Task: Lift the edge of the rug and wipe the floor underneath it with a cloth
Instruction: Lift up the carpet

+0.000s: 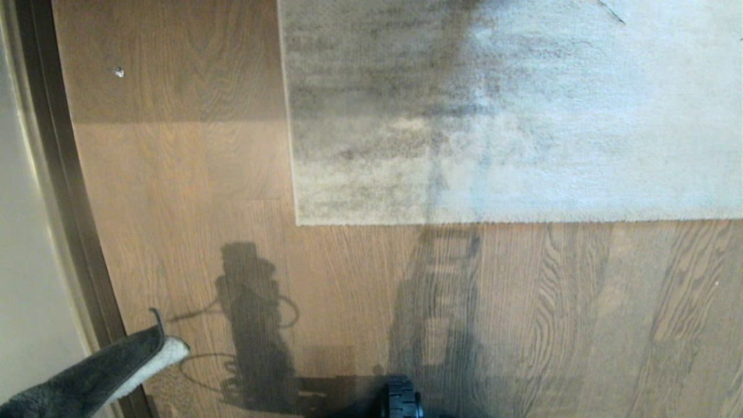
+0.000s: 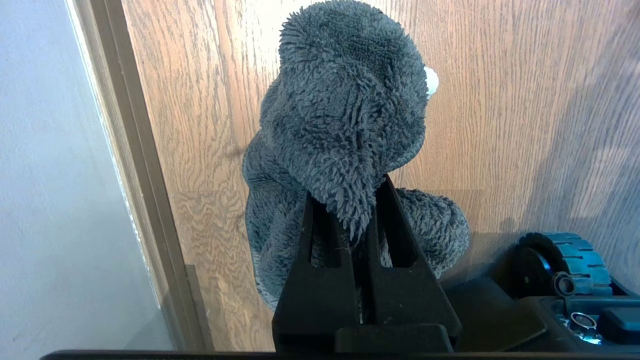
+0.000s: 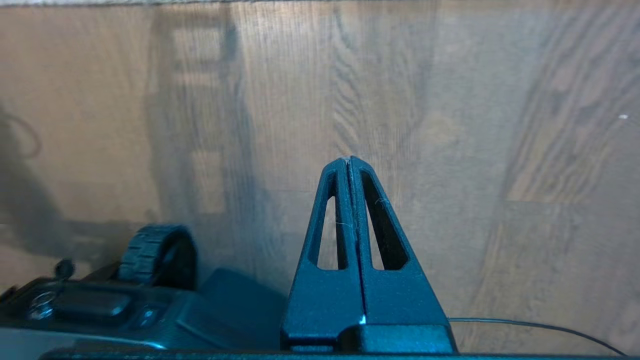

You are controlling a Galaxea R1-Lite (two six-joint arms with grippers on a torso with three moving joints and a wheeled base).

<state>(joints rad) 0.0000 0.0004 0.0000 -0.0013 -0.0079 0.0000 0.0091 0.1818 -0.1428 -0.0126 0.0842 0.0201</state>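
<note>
A grey-beige rug [image 1: 511,110] with dark mottled streaks lies flat on the brown wood-grain floor [image 1: 360,290]; its rug edge [image 1: 493,222] runs straight to a corner [image 1: 298,222] ahead of me. A fuzzy dark grey cloth [image 2: 345,110] with a white underside hangs bunched over the floor, and my left gripper [image 2: 347,192] is shut on it. The cloth's tip [image 1: 110,366] pokes into the head view at the lower left. My right gripper [image 3: 348,161] is shut with nothing in it, above bare floor [image 3: 450,125], out of the head view.
A dark baseboard strip [image 1: 64,191] and a pale wall [image 1: 23,244] border the floor on the left. My base's black wheel [image 1: 400,399] shows at the bottom, also in the wrist views [image 2: 560,260] [image 3: 155,252]. A small white speck [image 1: 119,72] lies on the floor. A thin cable [image 3: 540,327] crosses the planks.
</note>
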